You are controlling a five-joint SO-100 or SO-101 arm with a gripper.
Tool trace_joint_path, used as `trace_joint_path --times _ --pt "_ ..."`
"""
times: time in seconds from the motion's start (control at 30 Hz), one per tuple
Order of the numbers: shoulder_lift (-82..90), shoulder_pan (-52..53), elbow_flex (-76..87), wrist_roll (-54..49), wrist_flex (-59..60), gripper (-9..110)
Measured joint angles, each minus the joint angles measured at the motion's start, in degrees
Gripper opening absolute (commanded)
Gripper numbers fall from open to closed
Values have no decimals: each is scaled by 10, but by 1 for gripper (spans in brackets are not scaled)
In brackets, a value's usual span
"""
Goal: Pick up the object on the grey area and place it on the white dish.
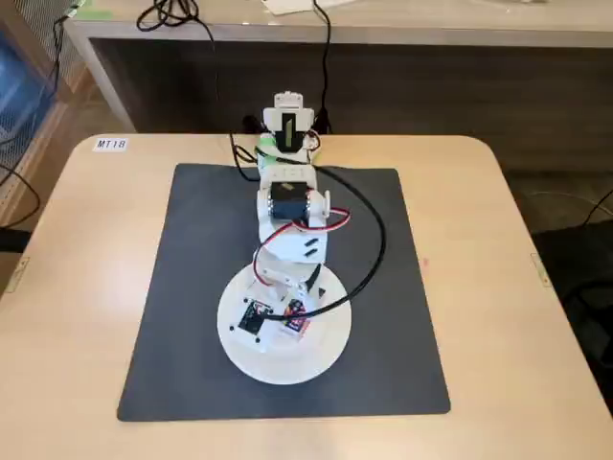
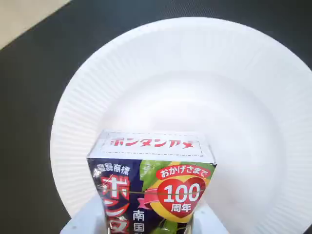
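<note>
The object is a small packet (image 2: 151, 190) with red lettering, a red heart and a white top flap. It stands between my gripper's white jaws in the wrist view. My gripper (image 1: 285, 318) is shut on it and holds it over the white dish (image 1: 287, 372). In the fixed view the packet (image 1: 297, 322) shows as a small red and white patch above the dish's middle. The dish (image 2: 195, 83) lies near the front of the grey mat (image 1: 192, 287). Whether the packet touches the dish cannot be told.
The arm's base (image 1: 287, 125) stands at the mat's far edge. A black cable (image 1: 378, 240) loops over the mat to the right of the arm. Light wooden tabletop (image 1: 498, 287) surrounds the mat. A label (image 1: 110, 144) sits at the far left corner.
</note>
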Motion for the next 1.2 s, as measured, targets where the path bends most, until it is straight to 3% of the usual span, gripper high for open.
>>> trace_joint_path --times 0.5,0.7,0.97,1.1,1.2 --pt "-48 25 -3 4 -1 12" --pt "-54 35 -3 29 -1 34" --pt "-9 50 0 84 -1 46" --pt "76 48 0 141 -1 30" --pt "158 47 -19 219 -1 0"
